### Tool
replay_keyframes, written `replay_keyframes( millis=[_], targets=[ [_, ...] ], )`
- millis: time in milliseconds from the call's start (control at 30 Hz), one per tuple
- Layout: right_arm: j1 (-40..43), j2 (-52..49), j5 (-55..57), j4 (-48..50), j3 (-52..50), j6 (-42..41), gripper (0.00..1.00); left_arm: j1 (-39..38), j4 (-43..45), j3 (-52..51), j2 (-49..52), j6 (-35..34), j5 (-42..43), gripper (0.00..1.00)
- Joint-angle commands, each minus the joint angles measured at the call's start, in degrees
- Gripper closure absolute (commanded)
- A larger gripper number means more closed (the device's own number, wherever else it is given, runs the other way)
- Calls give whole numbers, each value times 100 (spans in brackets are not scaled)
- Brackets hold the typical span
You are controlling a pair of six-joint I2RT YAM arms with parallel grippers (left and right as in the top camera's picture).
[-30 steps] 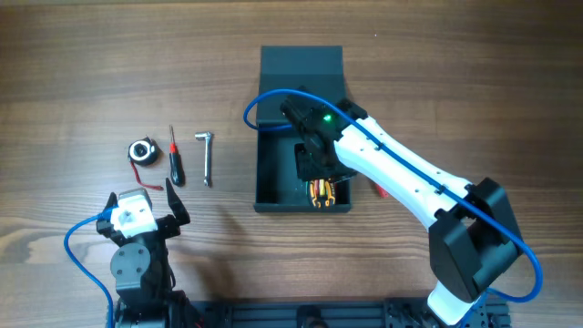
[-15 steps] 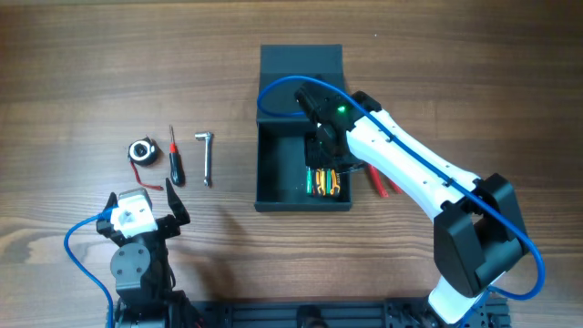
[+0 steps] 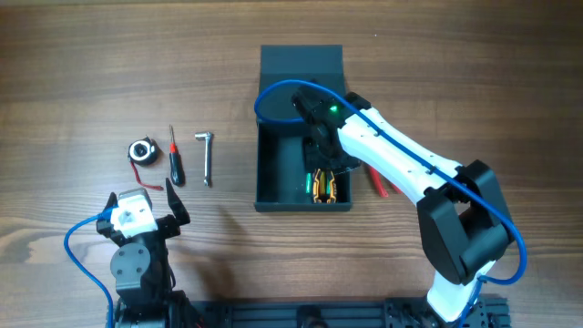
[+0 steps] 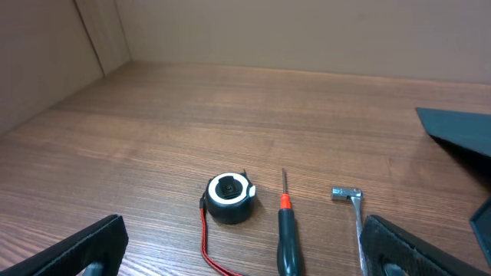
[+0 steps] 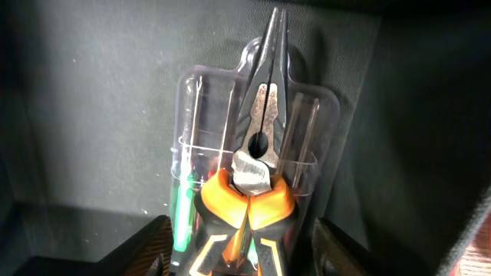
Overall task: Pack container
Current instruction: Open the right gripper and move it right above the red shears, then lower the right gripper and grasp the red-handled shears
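Note:
The dark teal-grey container (image 3: pixel 258 164) stands open at mid-table with its flap lid (image 3: pixel 301 59) laid back at the far side. A clear pack of small screwdrivers with orange-handled pliers (image 3: pixel 324 185) on top lies on its floor at the front right. My right gripper (image 3: pixel 321 157) is inside the container just above the pack. In the right wrist view the pliers (image 5: pixel 257 153) lie between the open fingers (image 5: pixel 242 257), which hold nothing. My left gripper (image 3: pixel 144 208) is open and empty at the table's front left, as the left wrist view (image 4: pixel 245 257) also shows.
Left of the container lie a black round tape with a red cord (image 3: pixel 141 151) (image 4: pixel 229 197), a black-handled screwdriver (image 3: pixel 174 157) (image 4: pixel 285 230) and an L-shaped metal wrench (image 3: pixel 207 157) (image 4: pixel 353 211). A red-handled tool (image 3: pixel 378 185) lies just right of the container.
My right gripper has come down a little toward the pliers and the pack on the floor. The left arm has not moved.

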State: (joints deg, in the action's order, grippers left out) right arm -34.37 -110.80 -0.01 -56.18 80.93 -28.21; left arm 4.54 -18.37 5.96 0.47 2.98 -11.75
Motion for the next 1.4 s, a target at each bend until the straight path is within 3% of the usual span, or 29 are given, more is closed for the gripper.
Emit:
replay_keyframes(
  millis=[0, 200, 267, 400, 533, 667, 1100, 1367],
  targets=[
    [9, -42, -52, -168, 339, 234, 44, -31, 20, -28, -26, 129, -28, 0],
    [61, -31, 363, -1567, 2761, 723, 43, -31, 20, -28, -26, 129, -28, 0],
    [396, 2, 1104, -2308, 3314, 765, 32, -31, 20, -28, -26, 129, -28, 0],
    [1163, 2, 1163, -2747, 3303, 1340, 30, -31, 20, -28, -26, 129, -28, 0],
    [1832, 0, 767, -2741, 3296, 2583, 31, -31, 20, -28, -26, 129, -28, 0],
    [2151, 0, 264, -2811, 3283, 2697, 30, -31, 20, -28, -26, 129, -28, 0],
    [2162, 0, -216, -1060, -345, 2822, 24, -31, 20, -28, -26, 129, -28, 0],
    [2162, 2, -310, -256, -1274, 2839, 23, -31, 20, -28, -26, 129, -28, 0]
  ],
)
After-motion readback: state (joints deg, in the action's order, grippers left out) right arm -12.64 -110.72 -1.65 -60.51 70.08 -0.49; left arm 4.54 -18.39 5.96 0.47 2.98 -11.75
